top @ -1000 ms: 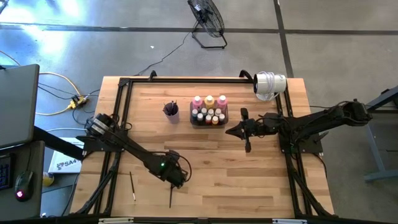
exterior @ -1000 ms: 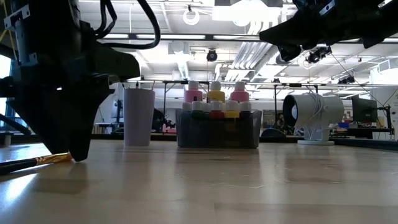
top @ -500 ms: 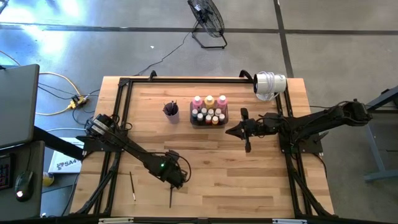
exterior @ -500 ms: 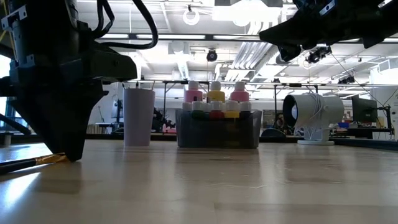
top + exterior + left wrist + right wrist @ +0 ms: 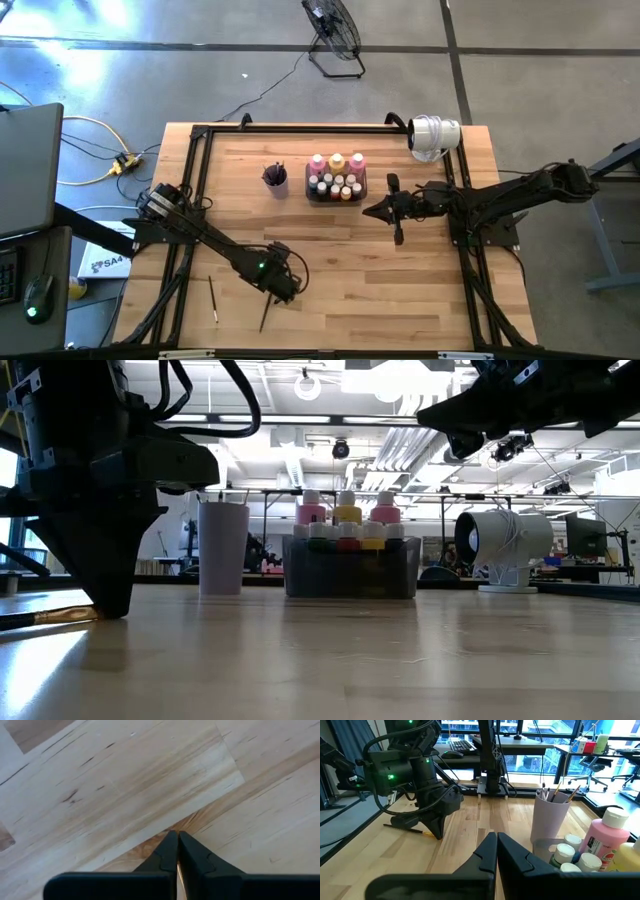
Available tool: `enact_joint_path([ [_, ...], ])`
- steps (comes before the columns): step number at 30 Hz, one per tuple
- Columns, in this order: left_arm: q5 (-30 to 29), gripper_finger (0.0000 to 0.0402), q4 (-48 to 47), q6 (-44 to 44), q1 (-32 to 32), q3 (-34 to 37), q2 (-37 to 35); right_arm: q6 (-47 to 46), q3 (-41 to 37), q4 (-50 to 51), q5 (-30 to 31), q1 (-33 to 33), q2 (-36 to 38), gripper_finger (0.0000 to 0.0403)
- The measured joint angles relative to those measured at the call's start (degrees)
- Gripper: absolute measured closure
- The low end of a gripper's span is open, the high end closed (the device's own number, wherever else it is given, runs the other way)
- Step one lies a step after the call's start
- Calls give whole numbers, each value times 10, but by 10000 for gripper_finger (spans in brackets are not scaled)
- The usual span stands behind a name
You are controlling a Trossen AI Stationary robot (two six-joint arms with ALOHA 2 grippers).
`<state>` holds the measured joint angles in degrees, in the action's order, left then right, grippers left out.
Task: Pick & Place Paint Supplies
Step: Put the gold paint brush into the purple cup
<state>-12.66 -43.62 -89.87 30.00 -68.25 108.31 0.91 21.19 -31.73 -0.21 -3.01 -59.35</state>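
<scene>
Inside tray [image 5: 310,190] — paint bottles [image 5: 337,176]; cup [image 5: 275,178] — brushes [image 5: 548,794].

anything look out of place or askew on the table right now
Two paintbrushes lie loose on the near-left tabletop, away from the purple cup holding other brushes. One lies alone; the left gripper is shut on the other, which sits skewed. Nothing spilled.

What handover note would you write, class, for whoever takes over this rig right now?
Left gripper: shut on a thin dark-handled paintbrush, low at the wooden table's front left, not yet lifted.
Right gripper: shut, empty, raised beside the dark grey rectangular tray.
Done: small paint bottles stand in the tray; the small purple cup holds brushes.
Left: place the held brush, probably in the cup, then the second loose paintbrush.
</scene>
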Motion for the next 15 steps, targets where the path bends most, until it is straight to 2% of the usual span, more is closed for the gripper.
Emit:
enact_joint_path([
  [9, -2, 400, -39, 65, 0, -31, 3, 0, 0, 0, 0, 0, 0, 399],
  [15, -50, 401, -135, 105, 0, -81, 3, 0, 0, 0, 0, 0, 0, 399],
])
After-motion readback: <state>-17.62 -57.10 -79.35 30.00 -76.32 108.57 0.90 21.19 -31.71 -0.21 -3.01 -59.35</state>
